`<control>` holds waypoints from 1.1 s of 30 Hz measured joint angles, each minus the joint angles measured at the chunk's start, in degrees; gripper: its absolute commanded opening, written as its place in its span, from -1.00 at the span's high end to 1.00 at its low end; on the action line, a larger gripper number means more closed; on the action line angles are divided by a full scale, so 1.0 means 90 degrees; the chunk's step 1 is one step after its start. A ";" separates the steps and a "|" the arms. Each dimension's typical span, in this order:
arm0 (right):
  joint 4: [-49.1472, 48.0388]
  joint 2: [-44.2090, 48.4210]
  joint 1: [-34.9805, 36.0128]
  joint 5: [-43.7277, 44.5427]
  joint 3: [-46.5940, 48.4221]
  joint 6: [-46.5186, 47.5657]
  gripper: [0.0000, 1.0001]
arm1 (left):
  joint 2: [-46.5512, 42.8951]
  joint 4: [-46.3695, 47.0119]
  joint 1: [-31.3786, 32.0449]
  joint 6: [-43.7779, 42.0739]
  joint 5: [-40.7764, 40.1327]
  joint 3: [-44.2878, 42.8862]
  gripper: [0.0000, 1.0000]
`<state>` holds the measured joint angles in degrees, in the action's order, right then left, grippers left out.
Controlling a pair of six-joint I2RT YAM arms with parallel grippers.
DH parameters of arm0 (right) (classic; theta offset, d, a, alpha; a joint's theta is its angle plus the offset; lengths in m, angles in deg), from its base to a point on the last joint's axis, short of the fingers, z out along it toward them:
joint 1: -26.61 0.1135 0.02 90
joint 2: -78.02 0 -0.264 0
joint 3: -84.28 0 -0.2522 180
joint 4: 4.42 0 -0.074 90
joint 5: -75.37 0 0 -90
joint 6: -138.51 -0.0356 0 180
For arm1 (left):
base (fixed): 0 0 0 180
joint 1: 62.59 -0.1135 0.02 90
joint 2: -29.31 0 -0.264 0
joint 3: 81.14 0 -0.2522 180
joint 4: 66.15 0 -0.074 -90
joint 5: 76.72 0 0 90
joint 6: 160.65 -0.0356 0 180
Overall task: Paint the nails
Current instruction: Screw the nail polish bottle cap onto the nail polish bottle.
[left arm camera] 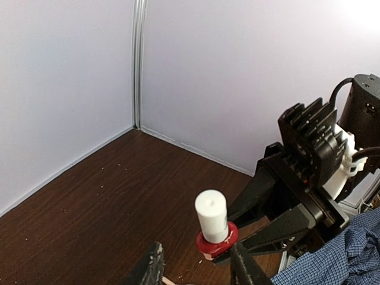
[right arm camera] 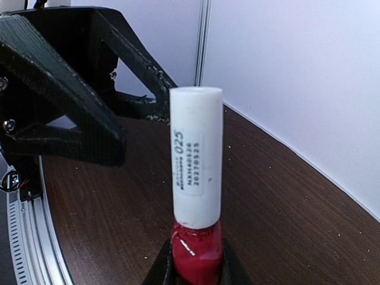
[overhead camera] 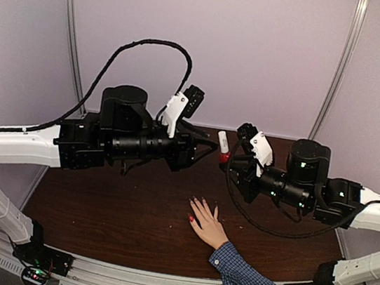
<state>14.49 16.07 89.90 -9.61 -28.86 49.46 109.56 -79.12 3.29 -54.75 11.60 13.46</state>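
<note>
Clamping bottle [right arm camera: 196,246] upright in right gripper [right arm camera: 196,272].
Holding left gripper [left arm camera: 199,267] agape near cap [right arm camera: 196,154]; hand [overhead camera: 208,224] flat on table [overhead camera: 110,209], one nail [overhead camera: 191,219] red.

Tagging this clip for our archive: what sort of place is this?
Probably a robot lab booth: pale walls, metal corner posts, a dark wooden table, with a left arm and right arm mounted at its near edge.

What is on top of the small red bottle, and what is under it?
A white cap stands on the red bottle. The right claw is shut on the bottle's sides; its bottom and whatever lies under it are hidden.
</note>
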 measured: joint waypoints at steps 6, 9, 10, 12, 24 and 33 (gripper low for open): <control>0.0027 -0.0073 0.0022 -0.0007 0.0002 -0.0015 1.00 | 0.0189 0.0129 0.0000 0.0063 0.0068 -0.0029 0.24; 0.0029 -0.0102 0.0034 -0.0032 0.0002 -0.0017 1.00 | 0.0228 0.0160 0.0000 0.0068 0.0134 -0.0032 0.28; 0.0029 -0.0114 0.0039 -0.0034 0.0002 -0.0017 1.00 | 0.0243 0.0175 0.0000 0.0073 0.0177 -0.0044 0.29; 0.0029 -0.0131 0.0044 -0.0056 0.0002 -0.0017 1.00 | 0.0291 0.0214 0.0000 0.0083 0.0243 -0.0090 0.31; 0.0058 -0.0172 0.0066 -0.0228 0.0024 0.0015 1.00 | 0.0471 0.0306 -0.0015 0.0180 0.0483 -0.0199 0.78; 0.0206 0.0053 0.0027 -0.0634 0.0024 0.0209 1.00 | 0.0466 0.0464 -0.0022 0.0226 0.0920 -0.0197 0.92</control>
<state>16.34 16.55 90.14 -15.32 -28.64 51.34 113.75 -74.94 3.10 -52.72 19.89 11.69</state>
